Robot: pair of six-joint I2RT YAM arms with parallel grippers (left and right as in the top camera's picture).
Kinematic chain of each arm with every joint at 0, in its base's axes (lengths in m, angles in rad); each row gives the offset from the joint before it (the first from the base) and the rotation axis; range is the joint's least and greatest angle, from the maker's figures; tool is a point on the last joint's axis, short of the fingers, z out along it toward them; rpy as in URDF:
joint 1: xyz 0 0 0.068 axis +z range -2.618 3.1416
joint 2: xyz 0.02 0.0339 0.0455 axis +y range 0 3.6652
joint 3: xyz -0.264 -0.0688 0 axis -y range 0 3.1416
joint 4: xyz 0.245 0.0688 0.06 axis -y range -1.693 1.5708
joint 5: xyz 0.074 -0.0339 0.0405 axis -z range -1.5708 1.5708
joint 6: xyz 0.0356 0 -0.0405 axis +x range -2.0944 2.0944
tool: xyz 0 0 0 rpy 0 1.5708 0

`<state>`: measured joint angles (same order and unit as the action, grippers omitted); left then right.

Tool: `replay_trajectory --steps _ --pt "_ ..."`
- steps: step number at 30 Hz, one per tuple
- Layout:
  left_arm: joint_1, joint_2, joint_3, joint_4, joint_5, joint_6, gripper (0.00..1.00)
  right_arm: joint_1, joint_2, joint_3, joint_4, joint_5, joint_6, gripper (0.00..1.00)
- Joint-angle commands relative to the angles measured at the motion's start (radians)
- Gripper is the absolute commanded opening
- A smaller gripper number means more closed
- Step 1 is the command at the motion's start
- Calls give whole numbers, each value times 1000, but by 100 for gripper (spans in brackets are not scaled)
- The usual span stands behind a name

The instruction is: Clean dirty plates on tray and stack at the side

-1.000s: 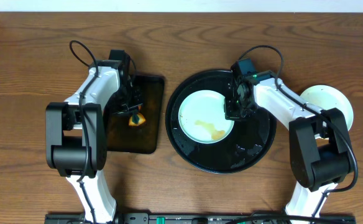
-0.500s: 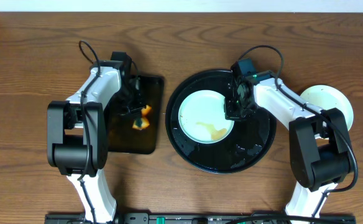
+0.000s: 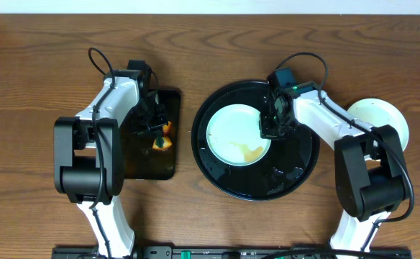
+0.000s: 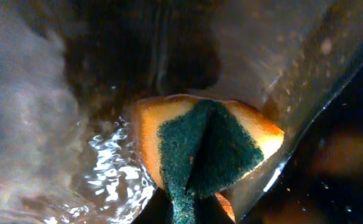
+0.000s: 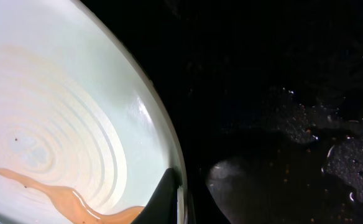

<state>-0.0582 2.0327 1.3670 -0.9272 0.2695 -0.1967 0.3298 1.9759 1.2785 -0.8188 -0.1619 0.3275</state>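
Since a second ago the small rectangular tray (image 3: 142, 162) has slid a little farther from the round tray (image 3: 296, 176). It was dragged along by the left jaws, which are clenched on a folded orange-and-green sponge (image 4: 206, 149) dipped in what looks like water. The right jaws have not budged and are pinched shut on the rim of the plate (image 3: 231, 133). That drag is the first worry: the light rectangular tray may skid again or slop over as the sponge lifts out. A soaked sponge carried across would likely drip on the desk (image 3: 210, 43) before reaching the round tray. The rim pinch is thin, and the round tray's glossy floor is beaded with wet, so a firm scrub could spin or tip the plate out of the hold. The plate lies flat inside the round tray, left of its centre. It is pale mint with fine concentric ridges, and a brown-yellow smear runs along its near side. Cleaned plates (image 3: 382, 115) sit just off the round tray's right rim, partly hidden by the arm, so their number is unclear.
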Motion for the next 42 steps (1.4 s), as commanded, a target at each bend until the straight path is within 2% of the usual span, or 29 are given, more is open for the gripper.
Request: replay_trajectory --steps 1,10,15,21,30,42 --pt "-7 -29 -7 -10 29 47 7 5 38 -31 -12 42 -10 1" --pt "-11 -206 -7 19 15 46 8 5 38 -31 -12 41 -10 1" --pt "-11 -227 -8 19 -120 -1 8 5 38 -31 -12 42 -10 1" --pt "-11 -228 -8 12 -260 -133 8 5 38 -31 -13 41 -10 1" --pt "-11 -251 -8 15 -275 -156 7 5 38 -31 -12 42 -10 1" --pt "-137 -463 -10 61 -547 -214 7 5 38 -31 -12 42 -10 1"
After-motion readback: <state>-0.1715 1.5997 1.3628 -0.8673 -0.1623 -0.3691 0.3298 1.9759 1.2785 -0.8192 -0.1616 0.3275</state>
